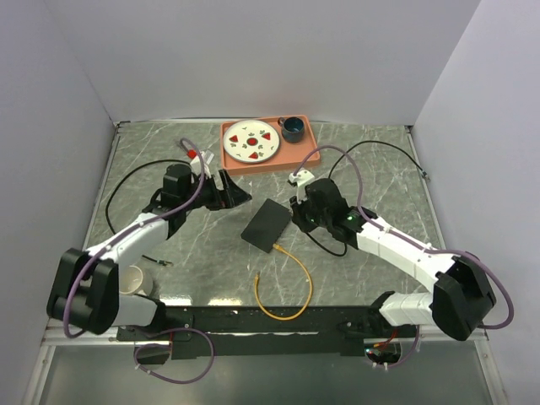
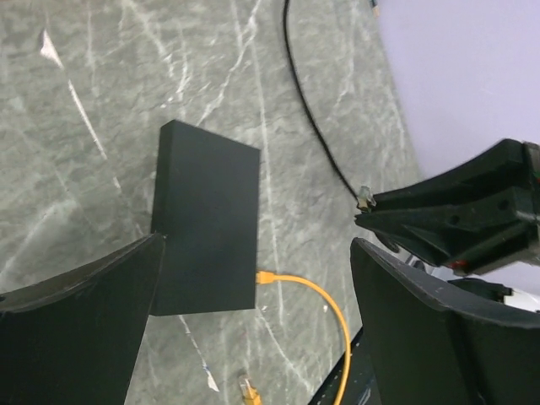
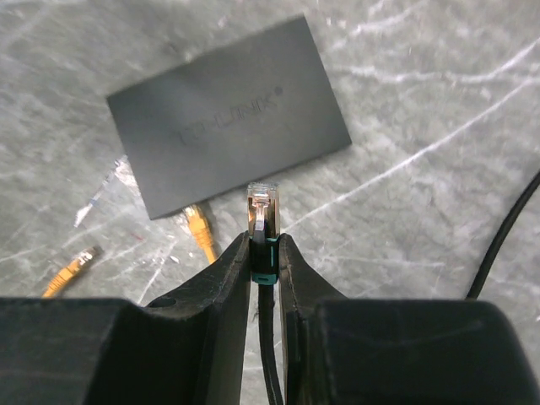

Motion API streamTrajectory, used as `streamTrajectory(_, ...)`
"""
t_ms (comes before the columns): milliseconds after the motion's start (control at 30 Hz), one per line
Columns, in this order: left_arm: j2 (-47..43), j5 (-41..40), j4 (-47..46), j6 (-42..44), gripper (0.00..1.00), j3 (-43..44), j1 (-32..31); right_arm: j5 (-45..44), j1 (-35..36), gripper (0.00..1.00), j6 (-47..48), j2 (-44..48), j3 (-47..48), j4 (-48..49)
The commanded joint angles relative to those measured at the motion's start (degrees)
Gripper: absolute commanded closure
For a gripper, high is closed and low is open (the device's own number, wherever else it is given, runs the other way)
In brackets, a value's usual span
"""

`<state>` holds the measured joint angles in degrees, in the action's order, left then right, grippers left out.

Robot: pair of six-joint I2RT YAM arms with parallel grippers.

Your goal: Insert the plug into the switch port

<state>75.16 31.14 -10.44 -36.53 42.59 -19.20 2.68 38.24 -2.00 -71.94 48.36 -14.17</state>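
Your right gripper (image 3: 264, 246) pinched on clear plastic plug (image 3: 262, 202), teal collar, near flat matte-black rectangular box (image 3: 228, 126); left gripper (image 2: 257, 253) fingers wide apart.

Even, bright light is thrown from overhead; only soft, short shadows are cast on the surface (image 1: 354, 270). Mild glare is seen on its pale veins in the wrist views. The fingers (image 2: 76, 329) of the left hand (image 2: 257, 245) are blurred at the frame edge, whereas the plug (image 3: 263, 202) and box (image 3: 228, 114) are rendered sharply.
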Motion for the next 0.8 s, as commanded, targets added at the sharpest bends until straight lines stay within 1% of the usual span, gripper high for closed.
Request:
streamTrajectory(0,4.9,1.3,-3.4,1.8,0.03,2.9,0.3,-0.1,-0.4,1.0,-2.7,-2.9,-0.4,-1.6)
streamTrajectory(200,11.1,4.1,-5.6,1.3,0.03,4.3,0.3,4.2,-0.3,1.0,-2.9,-6.1,-1.9,0.2)
streamTrajectory(300,13.5,3.9,-5.5,1.9,0.03,5.3,0.3,5.3,-0.2,1.0,-3.0,-7.6,-2.3,0.7)
streamTrajectory(433,17.2,5.2,-5.0,2.4,0.03,7.4,0.2,7.4,-0.2,1.0,-2.3,-10.8,-0.7,-0.4)
streamTrajectory(633,22.0,7.1,-6.5,1.9,0.03,8.9,0.1,8.8,0.5,1.0,-2.0,-14.5,0.5,-0.2)
streamTrajectory(767,24.3,7.4,-7.0,1.8,0.02,9.5,-0.1,7.8,0.9,1.0,-2.0,-16.7,1.3,-0.3)
